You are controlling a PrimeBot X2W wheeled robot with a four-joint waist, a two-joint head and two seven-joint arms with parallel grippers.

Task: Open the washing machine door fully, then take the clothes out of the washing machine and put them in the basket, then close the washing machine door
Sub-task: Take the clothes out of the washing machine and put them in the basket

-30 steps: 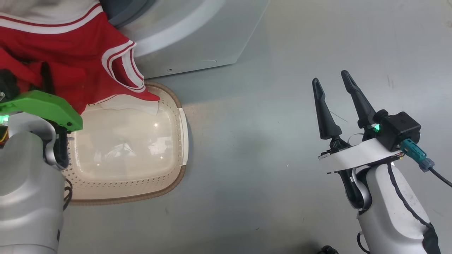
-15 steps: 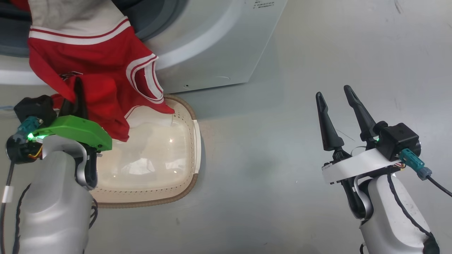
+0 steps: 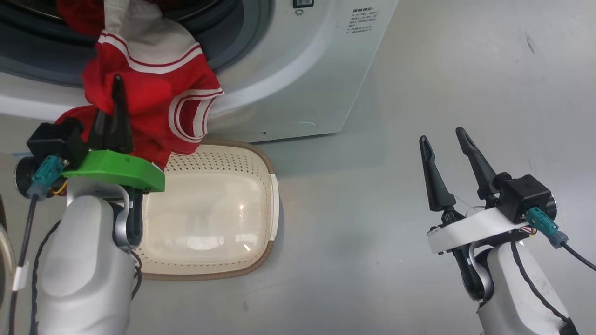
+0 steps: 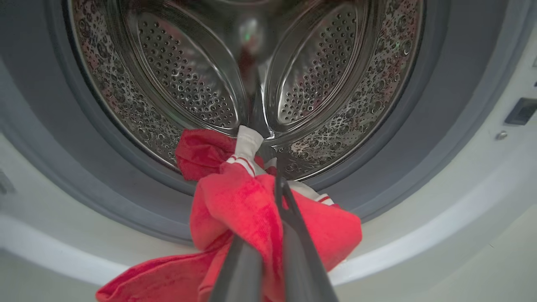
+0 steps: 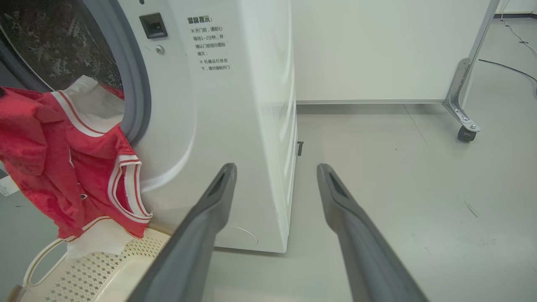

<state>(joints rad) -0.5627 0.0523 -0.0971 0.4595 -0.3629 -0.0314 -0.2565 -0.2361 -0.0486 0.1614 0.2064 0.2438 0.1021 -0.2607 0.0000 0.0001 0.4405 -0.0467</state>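
Observation:
A red garment with white trim, one of the clothes [image 3: 153, 88] [image 5: 63, 167], hangs out of the washing machine [image 3: 316, 70] [image 5: 235, 105]. Its upper end still lies on the steel drum [image 4: 188, 75]. My left gripper [image 3: 115, 88] [image 4: 280, 188] is shut on the bunched red cloth [image 4: 235, 201] just outside the grey gasket. The cream basket [image 3: 260, 167] [image 5: 126, 256] stands on the floor below, and the garment's lower edge reaches its far rim. My right gripper [image 3: 441, 135] [image 5: 277, 167] is open and empty, well to the right. The edge of the open washing machine door shows at the far left of the head view.
Bare grey floor [image 3: 372, 232] stretches right of the basket and washer. In the right wrist view a white wall panel [image 5: 377, 50] stands behind, with a metal frame leg on a caster [image 5: 465, 126] and a cable [image 5: 512, 71] at the far right.
The head camera has tilted up, showing more of the washer. My left gripper, still shut on the garment, has moved away from the basket toward the opening, and less cloth overlaps the basket. The right gripper stays open.

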